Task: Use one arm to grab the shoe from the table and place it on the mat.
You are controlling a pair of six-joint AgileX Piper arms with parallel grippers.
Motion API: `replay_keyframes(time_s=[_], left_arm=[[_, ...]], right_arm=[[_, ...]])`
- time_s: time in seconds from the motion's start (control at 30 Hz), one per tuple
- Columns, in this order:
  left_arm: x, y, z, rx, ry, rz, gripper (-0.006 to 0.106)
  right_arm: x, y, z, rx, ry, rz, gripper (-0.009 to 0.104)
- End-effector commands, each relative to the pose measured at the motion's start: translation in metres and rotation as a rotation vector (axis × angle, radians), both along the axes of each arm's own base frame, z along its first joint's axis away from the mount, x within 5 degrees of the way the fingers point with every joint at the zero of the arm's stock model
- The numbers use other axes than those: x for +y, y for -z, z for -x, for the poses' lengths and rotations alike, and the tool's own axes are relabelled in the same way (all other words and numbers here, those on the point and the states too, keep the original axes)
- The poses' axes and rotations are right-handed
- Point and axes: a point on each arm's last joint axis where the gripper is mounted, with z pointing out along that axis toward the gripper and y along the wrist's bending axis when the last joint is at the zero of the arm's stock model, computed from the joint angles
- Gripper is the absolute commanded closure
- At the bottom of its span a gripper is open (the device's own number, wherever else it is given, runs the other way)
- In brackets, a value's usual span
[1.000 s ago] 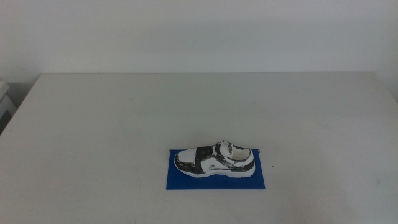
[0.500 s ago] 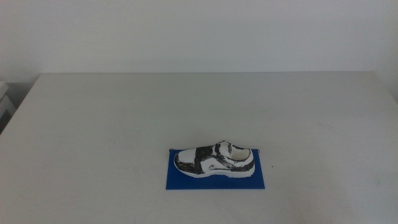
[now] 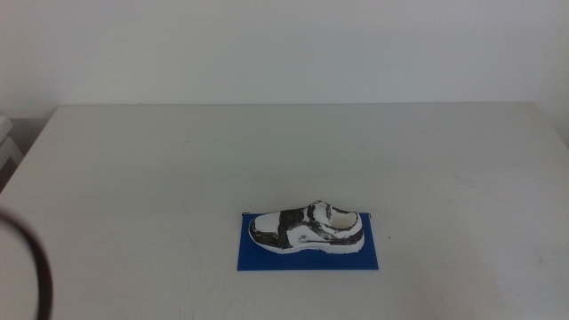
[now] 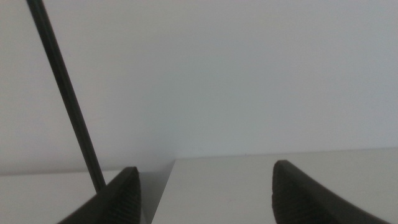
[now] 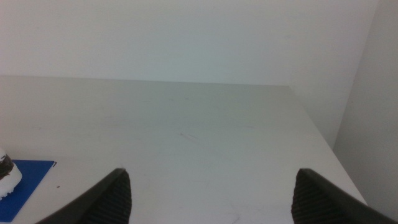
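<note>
The white and black shoe (image 3: 308, 228) lies on its sole on the blue mat (image 3: 258, 256), at the table's (image 3: 160, 178) front middle, toe pointing left. Neither gripper shows in the middle view; only a black cable (image 3: 37, 267) of the left arm shows at the bottom left. In the left wrist view, my left gripper (image 4: 206, 193) is open and empty, facing the wall and a table edge. In the right wrist view, my right gripper (image 5: 211, 196) is open and empty; the mat's corner (image 5: 25, 177) and a bit of the shoe (image 5: 6, 174) show beside it.
A white wall stands behind the table. A pale object (image 3: 7, 147) sits beyond the table's left edge. A black cable (image 4: 65, 93) crosses the left wrist view.
A black cable has come into the middle view at the bottom left. The shoe and mat have not moved.
</note>
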Motion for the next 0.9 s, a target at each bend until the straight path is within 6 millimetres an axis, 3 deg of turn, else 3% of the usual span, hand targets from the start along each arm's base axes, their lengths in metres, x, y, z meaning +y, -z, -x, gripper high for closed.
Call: replay_keyframes(time_s=[0.0, 0.17, 0.37, 0.53, 0.87], left_arm=[[-0.003, -0.004, 0.011, -0.128, 0.018, -0.006, 0.031], [-0.005, 0.033, 0.026, -0.142, 0.02, 0.012, 0.031], [-0.005, 0.083, 0.03, -0.107, 0.027, 0.117, 0.031], [-0.006, 0.109, 0.03, -0.074, 0.027, 0.193, 0.031], [-0.006, 0.112, 0.03, -0.036, 0.025, 0.205, 0.031]], right_arm=[[-0.001, -0.012, 0.002, -0.109, 0.008, 0.025, 0.029], [-0.001, -0.012, 0.002, -0.109, 0.008, 0.025, 0.029], [-0.001, -0.012, 0.002, -0.109, 0.008, 0.025, 0.029], [-0.001, -0.012, 0.002, -0.109, 0.008, 0.025, 0.029], [-0.001, -0.012, 0.002, -0.109, 0.008, 0.025, 0.029]])
